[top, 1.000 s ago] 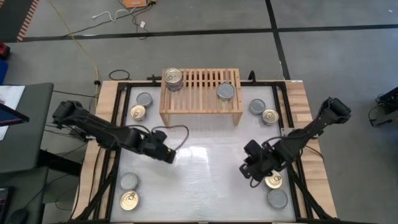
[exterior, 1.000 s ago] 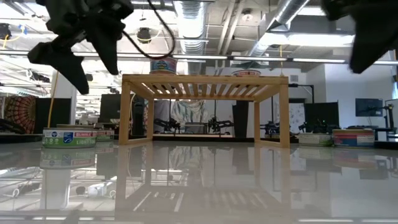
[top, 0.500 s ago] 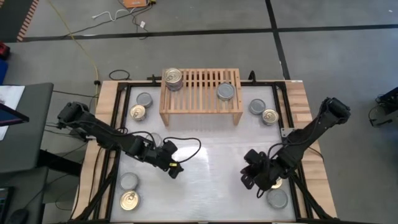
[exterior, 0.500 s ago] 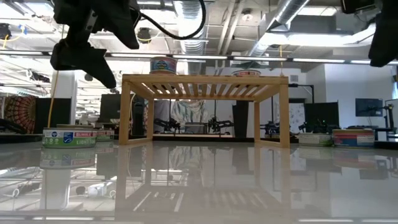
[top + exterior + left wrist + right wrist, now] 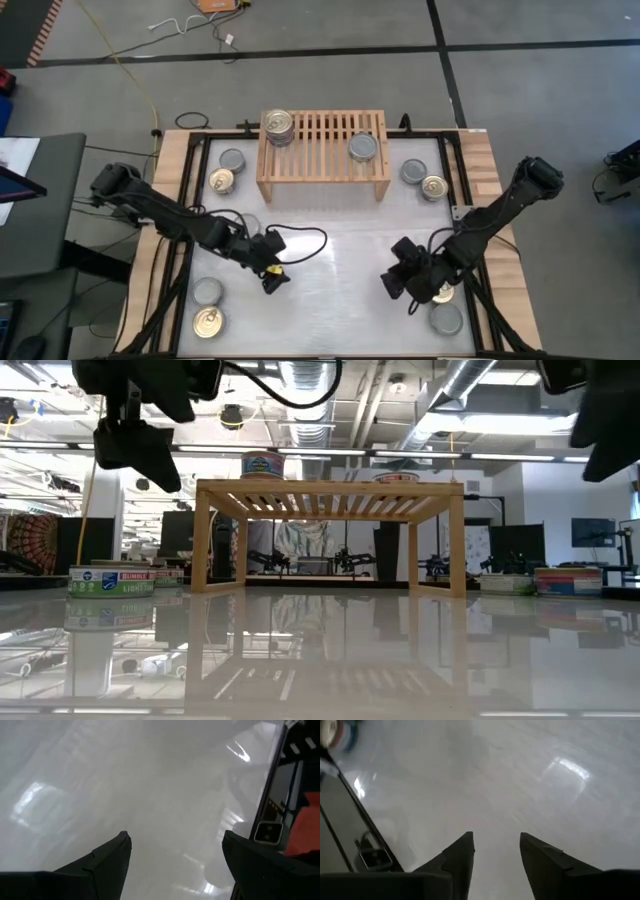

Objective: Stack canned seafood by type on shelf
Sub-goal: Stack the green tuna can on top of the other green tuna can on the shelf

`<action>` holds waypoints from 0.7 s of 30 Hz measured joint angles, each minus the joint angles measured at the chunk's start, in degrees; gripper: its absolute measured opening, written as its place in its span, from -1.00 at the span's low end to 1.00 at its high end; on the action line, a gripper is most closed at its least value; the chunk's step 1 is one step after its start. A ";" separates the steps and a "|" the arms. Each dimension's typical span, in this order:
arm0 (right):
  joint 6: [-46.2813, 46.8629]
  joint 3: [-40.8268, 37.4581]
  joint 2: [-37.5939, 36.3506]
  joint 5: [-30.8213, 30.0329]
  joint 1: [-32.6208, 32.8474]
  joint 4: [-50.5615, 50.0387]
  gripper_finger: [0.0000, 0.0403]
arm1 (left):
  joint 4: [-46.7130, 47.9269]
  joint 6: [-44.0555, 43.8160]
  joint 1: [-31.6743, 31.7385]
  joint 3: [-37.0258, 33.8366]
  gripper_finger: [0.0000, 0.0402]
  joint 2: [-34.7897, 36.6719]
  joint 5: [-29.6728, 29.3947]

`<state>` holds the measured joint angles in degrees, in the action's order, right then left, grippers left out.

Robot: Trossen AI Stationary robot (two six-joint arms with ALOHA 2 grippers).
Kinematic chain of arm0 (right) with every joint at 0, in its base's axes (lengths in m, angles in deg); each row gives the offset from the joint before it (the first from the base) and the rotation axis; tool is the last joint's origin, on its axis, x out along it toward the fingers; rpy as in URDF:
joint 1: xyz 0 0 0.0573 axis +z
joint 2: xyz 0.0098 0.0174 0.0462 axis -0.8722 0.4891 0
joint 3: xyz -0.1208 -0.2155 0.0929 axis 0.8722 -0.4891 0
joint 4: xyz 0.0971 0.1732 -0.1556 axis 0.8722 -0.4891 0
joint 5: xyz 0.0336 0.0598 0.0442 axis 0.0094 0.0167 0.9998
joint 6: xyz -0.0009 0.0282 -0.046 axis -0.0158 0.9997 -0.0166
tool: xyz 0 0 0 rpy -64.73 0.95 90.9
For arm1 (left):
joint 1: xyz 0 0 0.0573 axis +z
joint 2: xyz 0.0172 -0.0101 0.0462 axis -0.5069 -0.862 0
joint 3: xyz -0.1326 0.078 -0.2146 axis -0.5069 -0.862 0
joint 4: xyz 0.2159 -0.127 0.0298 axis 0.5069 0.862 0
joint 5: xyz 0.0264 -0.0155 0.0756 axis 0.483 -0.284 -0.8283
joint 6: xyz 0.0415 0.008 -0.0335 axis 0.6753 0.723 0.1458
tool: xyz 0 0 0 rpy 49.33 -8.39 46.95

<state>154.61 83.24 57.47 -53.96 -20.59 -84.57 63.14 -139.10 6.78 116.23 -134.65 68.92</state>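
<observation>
Holding both arms in front of the shelf (image 5: 322,146), I see my left gripper (image 5: 270,280) with jaws spread wide over bare surface (image 5: 330,260), empty. My right gripper (image 5: 400,285) has jaws parted too, gripping nothing (a gold-topped tin (image 5: 441,292) sits just beside it). Farther back, the shelf carries a stacked tin (image 5: 278,126) and a grey tin (image 5: 362,147); loose tins flank it.

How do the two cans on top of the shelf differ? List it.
The left can has a gold top; the right can has a plain silver-grey top. The left can sits at the shelf's back left corner; the right can sits nearer the middle, towards the right. Both are round, upright, and untouched by either gripper.
</observation>
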 joint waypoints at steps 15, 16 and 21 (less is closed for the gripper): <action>15.79 3.19 -0.03 4.43 0.08 -3.88 -0.22 | 1.56 10.96 2.82 -9.72 0.49 12.57 4.77; 17.30 4.12 -0.02 4.43 0.73 -5.60 -0.23 | 0.44 10.26 3.12 -12.07 0.49 14.66 4.88; 26.65 8.32 -0.04 7.48 5.48 -14.38 -0.32 | -7.85 8.04 3.76 -22.55 0.49 25.99 5.30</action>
<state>181.26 91.56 57.43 -46.48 -15.12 -98.95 55.29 -131.06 10.53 93.69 -108.66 74.22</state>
